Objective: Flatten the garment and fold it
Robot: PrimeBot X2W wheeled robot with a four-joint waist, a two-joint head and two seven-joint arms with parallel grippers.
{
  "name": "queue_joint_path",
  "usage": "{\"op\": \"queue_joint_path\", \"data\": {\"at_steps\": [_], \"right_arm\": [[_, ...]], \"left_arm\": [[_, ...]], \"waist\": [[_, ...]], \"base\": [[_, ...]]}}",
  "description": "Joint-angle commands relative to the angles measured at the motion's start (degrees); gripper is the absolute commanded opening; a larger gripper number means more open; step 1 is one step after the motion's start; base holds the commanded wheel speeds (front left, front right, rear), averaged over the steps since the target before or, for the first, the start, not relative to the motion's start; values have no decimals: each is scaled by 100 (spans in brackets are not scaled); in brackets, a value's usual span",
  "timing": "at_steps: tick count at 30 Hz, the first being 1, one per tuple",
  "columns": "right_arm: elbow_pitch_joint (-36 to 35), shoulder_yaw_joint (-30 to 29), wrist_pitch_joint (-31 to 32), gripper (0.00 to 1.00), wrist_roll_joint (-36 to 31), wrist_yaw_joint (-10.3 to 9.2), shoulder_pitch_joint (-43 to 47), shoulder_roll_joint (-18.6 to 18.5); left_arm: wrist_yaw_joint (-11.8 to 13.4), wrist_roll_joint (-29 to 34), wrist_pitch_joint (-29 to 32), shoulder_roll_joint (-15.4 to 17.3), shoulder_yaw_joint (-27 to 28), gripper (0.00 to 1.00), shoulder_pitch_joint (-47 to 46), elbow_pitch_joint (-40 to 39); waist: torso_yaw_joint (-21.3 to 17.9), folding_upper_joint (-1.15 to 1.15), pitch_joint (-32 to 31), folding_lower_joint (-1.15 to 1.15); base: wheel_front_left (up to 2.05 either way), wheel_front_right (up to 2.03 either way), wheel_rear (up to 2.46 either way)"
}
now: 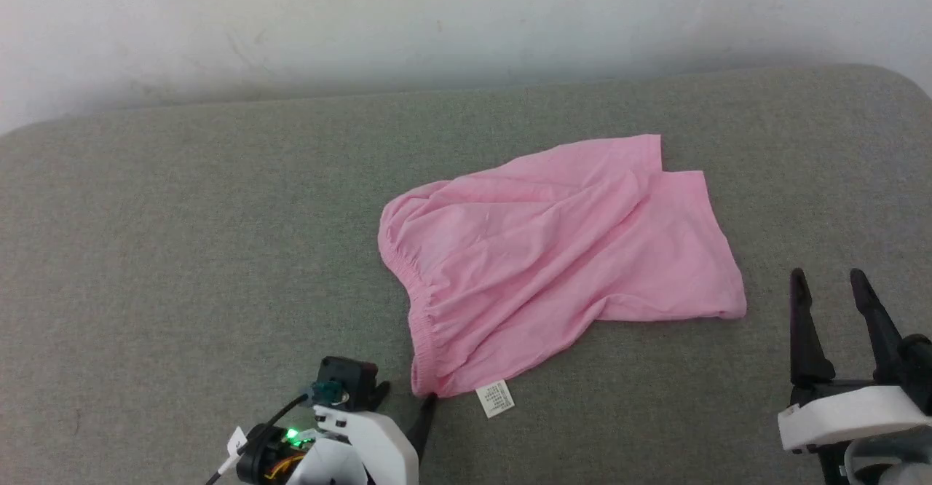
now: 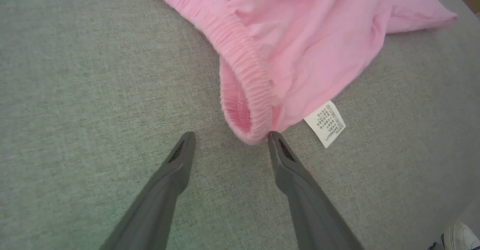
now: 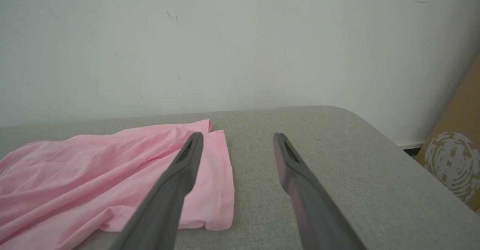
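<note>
thin, limp pink shorts (image 1: 553,245); pinch waistband corner (image 2: 250,128) at twelve o'clock of open left gripper (image 2: 230,135); right gripper (image 1: 828,275) open, empty.

Head view: set high, looking forward and down over the whole grey pad (image 1: 182,215) as far as the wall (image 1: 437,19), with the garment (image 1: 553,252) mid-frame at middle range. Left wrist view: low and very near, looking steeply down along the left gripper (image 2: 230,139) at the garment's near edge and label (image 2: 325,123), a patch the head view shares near its bottom edge. Right wrist view: low over the pad's right side, nearly level along the right gripper (image 3: 238,137), facing the wall; it shares the garment's right end and the pad's far right corner with the head view.
</note>
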Motion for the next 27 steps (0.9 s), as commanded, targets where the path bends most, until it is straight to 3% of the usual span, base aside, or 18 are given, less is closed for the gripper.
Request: {"op": "queue_joint_path", "data": {"at_steps": [1, 6, 9, 17, 27], "right_arm": [[-35, 1, 3, 100, -29, -5, -56, 26], [-15, -24, -25, 100, -8, -5, -129, 36], [39, -12, -41, 100, 7, -5, -157, 39], [199, 9, -67, 100, 63, -5, -271, 41], [366, 69, -91, 100, 68, -5, -353, 42]], "left_arm": [[86, 62, 62, 51, 21, 100, -29, -21], [573, 266, 295, 44, 136, 100, -104, -23], [665, 279, 284, 19, 148, 100, -137, -20], [653, 178, 252, -24, 110, 100, -203, 46], [427, -49, 40, -114, -32, 100, -332, -114]], "waist": [[-104, 0, 119, 0], [-183, 0, 287, 0], [-200, 0, 355, 0], [-189, 0, 465, 0], [-173, 0, 551, 0]], "base": [[0, 0, 0], [0, 0, 0], [0, 0, 0], [0, 0, 0], [0, 0, 0]]}}
